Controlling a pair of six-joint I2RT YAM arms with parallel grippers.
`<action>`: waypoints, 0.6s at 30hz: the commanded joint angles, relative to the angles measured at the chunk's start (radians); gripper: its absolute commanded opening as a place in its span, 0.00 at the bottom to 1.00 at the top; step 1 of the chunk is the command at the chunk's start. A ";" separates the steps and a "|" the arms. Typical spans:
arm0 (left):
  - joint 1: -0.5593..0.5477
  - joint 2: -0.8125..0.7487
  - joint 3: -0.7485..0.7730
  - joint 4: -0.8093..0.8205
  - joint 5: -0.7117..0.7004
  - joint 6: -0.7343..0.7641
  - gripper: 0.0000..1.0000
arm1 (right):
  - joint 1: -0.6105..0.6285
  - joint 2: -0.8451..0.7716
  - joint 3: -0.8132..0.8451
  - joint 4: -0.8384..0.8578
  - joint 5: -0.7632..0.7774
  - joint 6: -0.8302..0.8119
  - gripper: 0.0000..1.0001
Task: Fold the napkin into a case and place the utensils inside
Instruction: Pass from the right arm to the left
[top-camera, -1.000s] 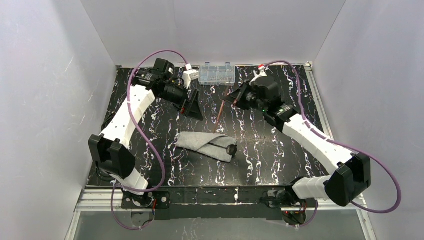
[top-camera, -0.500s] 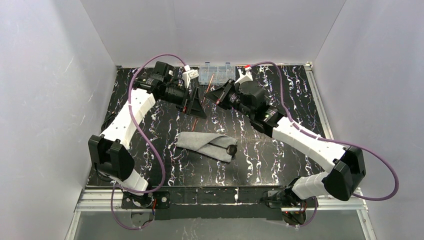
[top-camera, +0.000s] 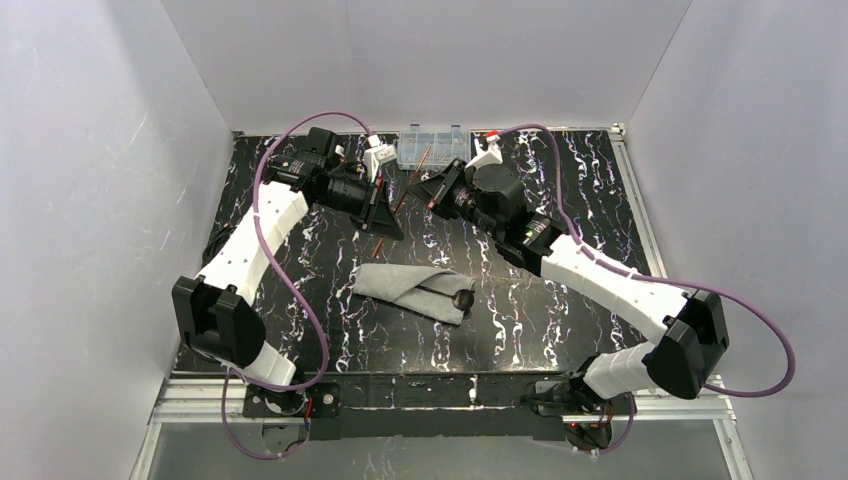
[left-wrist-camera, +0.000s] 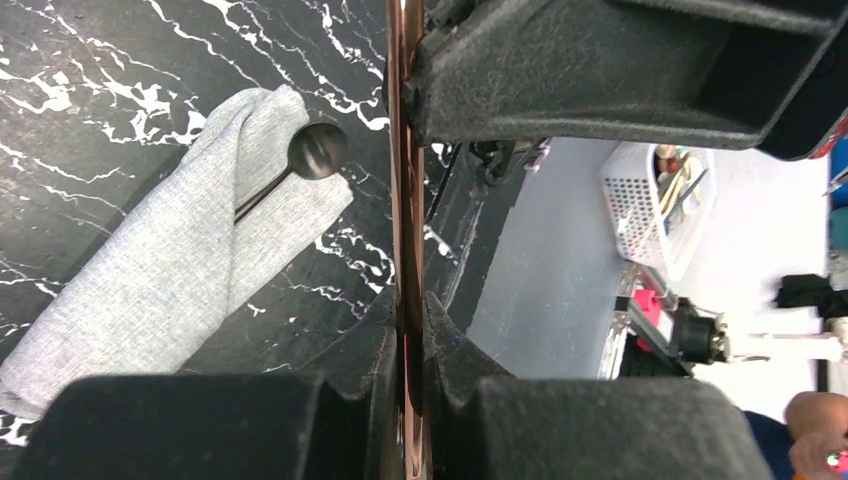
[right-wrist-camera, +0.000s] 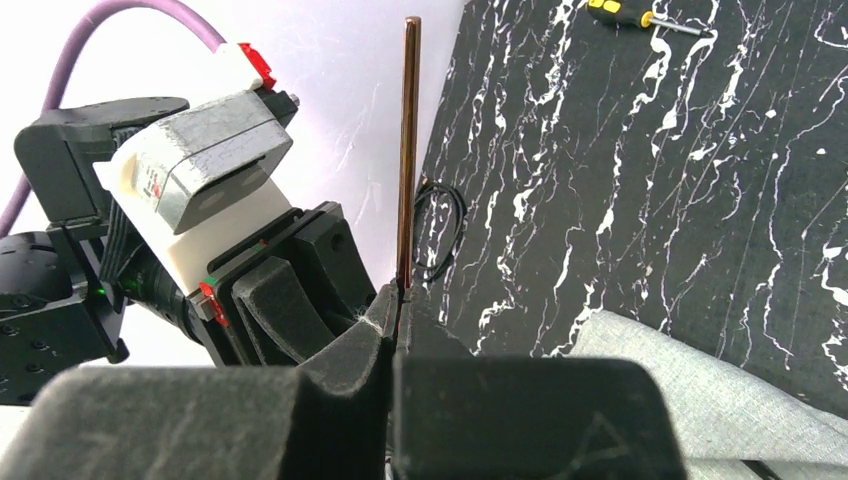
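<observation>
The left gripper (left-wrist-camera: 408, 312) and right gripper (right-wrist-camera: 398, 305) both clamp one long thin copper-brown metal utensil (left-wrist-camera: 405, 180), aloft near the far edge of the bench (top-camera: 520, 330). The folded light-grey cloth case (top-camera: 410, 287) lies nearward of them, long axis left-to-right, spoon head (top-camera: 462, 297) at its right end; left gripper closer.

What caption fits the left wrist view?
Left gripper pinches a copper utensil above the case, a spoon tucked inside.

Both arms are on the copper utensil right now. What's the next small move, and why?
Probably open the right fingers a little. The utensil looks clamped by both them and the left fingers, so moving either arm would strain it. Once it is freed, the left arm can carry it to the case.
</observation>
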 joint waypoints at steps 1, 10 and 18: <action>-0.003 -0.031 0.022 -0.111 -0.041 0.131 0.00 | -0.016 -0.019 0.029 -0.031 -0.050 -0.066 0.02; -0.003 -0.027 -0.013 -0.325 -0.260 0.646 0.00 | -0.320 -0.088 0.251 -0.654 -0.721 -0.575 0.57; -0.032 -0.135 -0.167 -0.351 -0.445 1.011 0.00 | -0.332 -0.051 0.331 -0.731 -0.890 -0.722 0.70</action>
